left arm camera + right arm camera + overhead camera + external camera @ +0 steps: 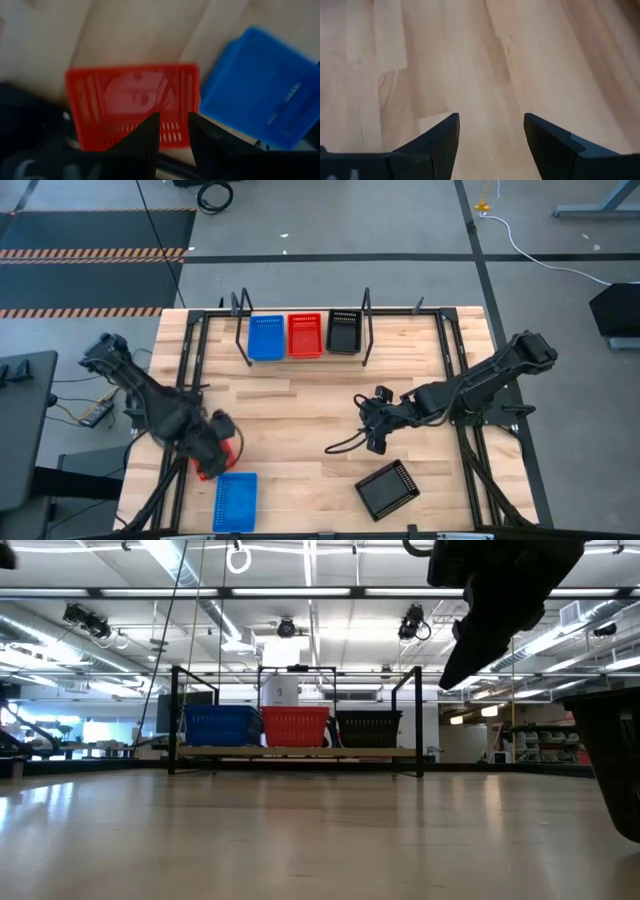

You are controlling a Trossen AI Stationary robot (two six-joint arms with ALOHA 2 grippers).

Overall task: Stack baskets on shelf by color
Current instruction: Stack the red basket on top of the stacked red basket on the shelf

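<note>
Currently the left gripper (222, 448) sits over the red basket (212, 462) at the near-left of the tabletop (300, 400). In the left wrist view its fingers (145, 137) stand close together w/ a narrow gap, well above the basket; they do not press on it. A loose blue basket (235, 501) lies just beside the red one, toward the near edge. A black basket (387, 489) lies near-right, tilted. The shelf (300, 358) at the far side carries blue (265, 337), red (305, 335) and black (342, 332) stacks side by side, left to right.

Right gripper (375, 420) hovers mid-table, fingers wide apart, nothing between them, well apart from the black basket.

Handling, as judged:
- Baskets look like thin moulded plastic: light, fairly stiff, walls prob. flex under a hard pinch
- Smooth plastic may slip; perforated sides give some bite
- Grip pt: mid-span of one long wall, one finger inside, one outside; a corner grip would let the tray swing
- Light wt means a nudge can shove the blue neighbour; lift straight up
- Approx. level carry needed so the red tray nests squarely on the red stack
</note>
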